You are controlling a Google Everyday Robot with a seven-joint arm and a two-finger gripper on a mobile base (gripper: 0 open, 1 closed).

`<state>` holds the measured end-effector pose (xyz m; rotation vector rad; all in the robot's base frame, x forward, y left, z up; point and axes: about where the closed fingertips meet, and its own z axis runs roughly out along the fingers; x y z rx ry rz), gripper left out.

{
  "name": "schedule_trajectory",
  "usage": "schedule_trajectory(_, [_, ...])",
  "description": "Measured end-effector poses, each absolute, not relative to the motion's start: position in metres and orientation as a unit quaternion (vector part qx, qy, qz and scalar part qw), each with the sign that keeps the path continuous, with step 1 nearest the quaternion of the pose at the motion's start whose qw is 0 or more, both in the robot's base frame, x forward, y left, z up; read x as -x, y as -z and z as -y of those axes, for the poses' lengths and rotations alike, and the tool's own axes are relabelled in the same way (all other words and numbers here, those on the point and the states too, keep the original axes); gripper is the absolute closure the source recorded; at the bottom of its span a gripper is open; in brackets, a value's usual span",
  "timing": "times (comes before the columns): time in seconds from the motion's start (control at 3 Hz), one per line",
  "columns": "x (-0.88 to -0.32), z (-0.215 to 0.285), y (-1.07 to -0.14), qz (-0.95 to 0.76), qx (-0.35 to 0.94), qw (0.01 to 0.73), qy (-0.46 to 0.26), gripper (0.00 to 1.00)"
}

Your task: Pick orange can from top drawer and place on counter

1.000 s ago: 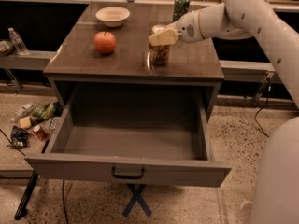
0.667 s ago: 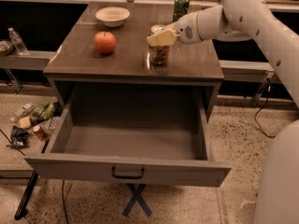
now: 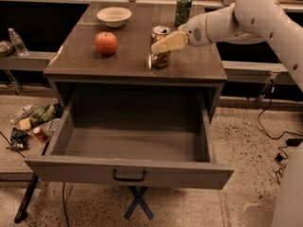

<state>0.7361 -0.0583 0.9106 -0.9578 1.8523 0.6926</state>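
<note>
The orange can (image 3: 160,56) stands upright on the counter (image 3: 94,63), near its front edge and a little right of the middle, with its silver top showing. My gripper (image 3: 166,42) reaches in from the right and sits around the can's upper half, its cream-coloured end crossing the can's front. The top drawer (image 3: 128,171) is pulled fully out below the counter; its inside shows nothing in it, and its black handle (image 3: 129,176) is at the centre of the front panel.
On the counter are a red apple (image 3: 106,43) at the left, a white bowl (image 3: 114,16) at the back and a green can (image 3: 183,8) at the back right. Litter and bottles (image 3: 33,124) lie on the floor at the left. Cables (image 3: 279,136) run along the floor at the right.
My gripper has shifted slightly lower across the can's front, so the can's silver top now shows above it. The can stands in the same spot.
</note>
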Motion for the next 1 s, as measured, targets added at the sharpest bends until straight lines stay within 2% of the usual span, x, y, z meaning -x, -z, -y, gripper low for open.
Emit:
schedule_trajectory(0.33, [-0.720,0.096,-0.925,-0.767,0.369,0.464,-0.244,0.00])
schedule_trajectory(0.67, [-0.686,0.159,-0.950,-0.792,0.337,0.475,-0.185,0.00])
schedule_trajectory(1.0, [-0.684,0.158,-0.954,-0.791,0.339,0.476,-0.183,0.00])
